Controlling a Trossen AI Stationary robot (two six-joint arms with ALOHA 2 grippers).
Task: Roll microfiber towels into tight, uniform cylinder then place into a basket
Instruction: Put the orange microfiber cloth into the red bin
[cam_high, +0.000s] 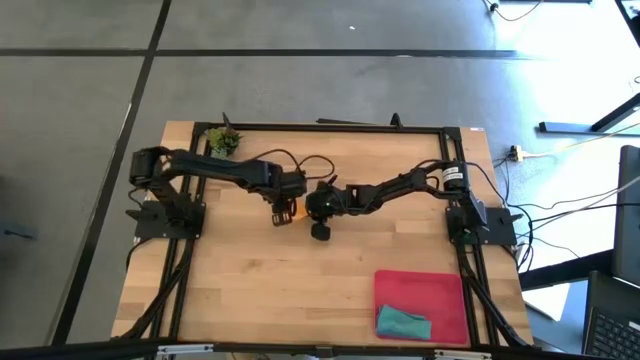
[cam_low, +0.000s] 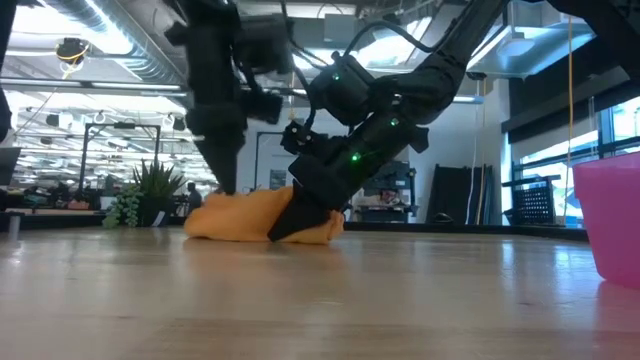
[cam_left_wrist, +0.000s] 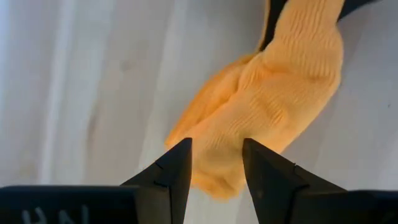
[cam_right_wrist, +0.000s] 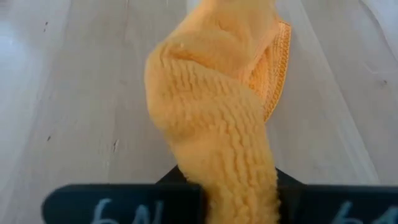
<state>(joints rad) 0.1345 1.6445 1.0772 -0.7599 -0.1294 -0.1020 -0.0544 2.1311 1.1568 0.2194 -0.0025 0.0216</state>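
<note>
From above, the left gripper (cam_high: 283, 212) and the right gripper (cam_high: 303, 207) meet over the middle of the bare wooden table (cam_high: 250, 290), with the bunched bright orange microfiber towel (cam_high: 291, 211) showing as a small patch between them. Well away from both, toward the right arm's near corner, the shallow red-pink rectangular basket (cam_high: 440, 285) holds the crumpled teal microfiber towel (cam_high: 403, 323).

At table height, the orange towel (cam_low: 250, 216) lies in a low heap on the wood. The left gripper (cam_low: 228, 185) stands upright on its far end; the right gripper (cam_low: 290, 226) slants down into its near end.

Past the left wrist, the 2 dark fingers (cam_left_wrist: 171, 171) stand apart, and the towel's end (cam_left_wrist: 261, 106) lies just beyond and between their tips.

Past the right wrist, the jaws are clamped on a fold of the orange towel (cam_right_wrist: 217, 118), which rises straight out from between them.
</note>
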